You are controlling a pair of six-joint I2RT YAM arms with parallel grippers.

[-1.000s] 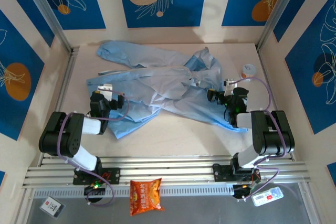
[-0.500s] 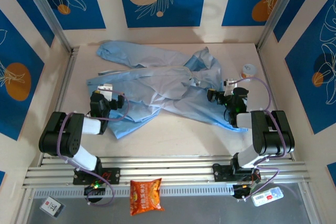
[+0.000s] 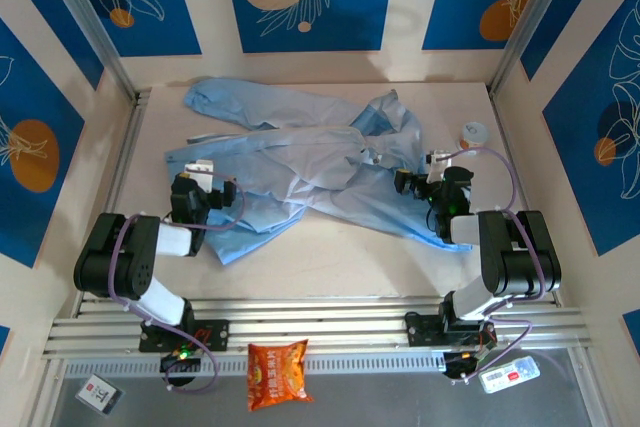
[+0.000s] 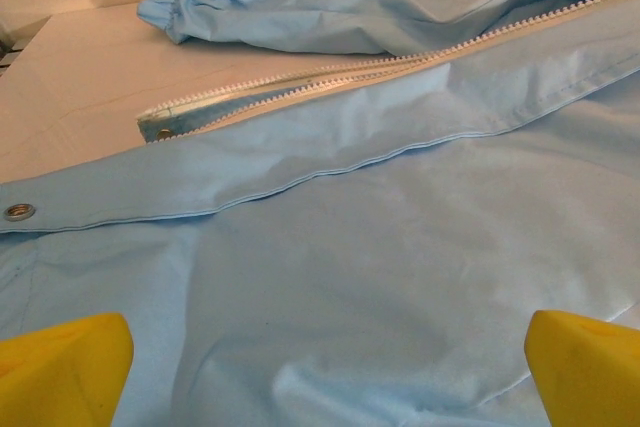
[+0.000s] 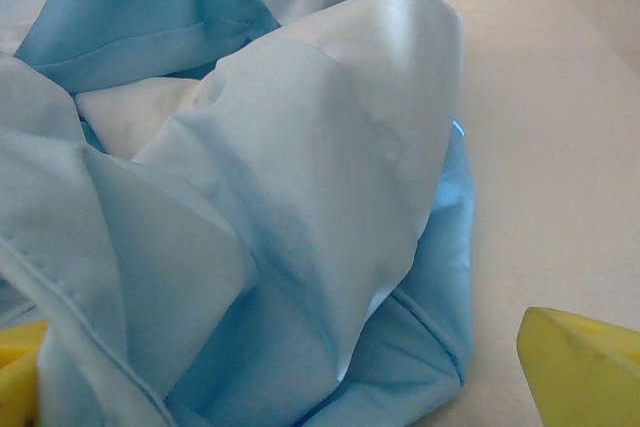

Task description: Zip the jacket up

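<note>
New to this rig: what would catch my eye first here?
A crumpled light-blue jacket sprawls across the table's middle, whitish zipper undone. The left pincer and right pincer stand open at its two ends. An orange snack bag lies at the near edge.

Jacket (image 4: 380, 247) zipper strip (image 4: 400, 62) runs off frame right; left end effector (image 4: 320, 372) fingertips (image 4: 60, 367) cropped at lower corners.

Light-blue jacket (image 3: 300, 162), whitish zipper (image 4: 400, 62), cream table (image 3: 340, 247), yellow pads (image 4: 60, 372), and blue wall panels (image 3: 345, 22) patterned with white leaves and orange circles.
</note>
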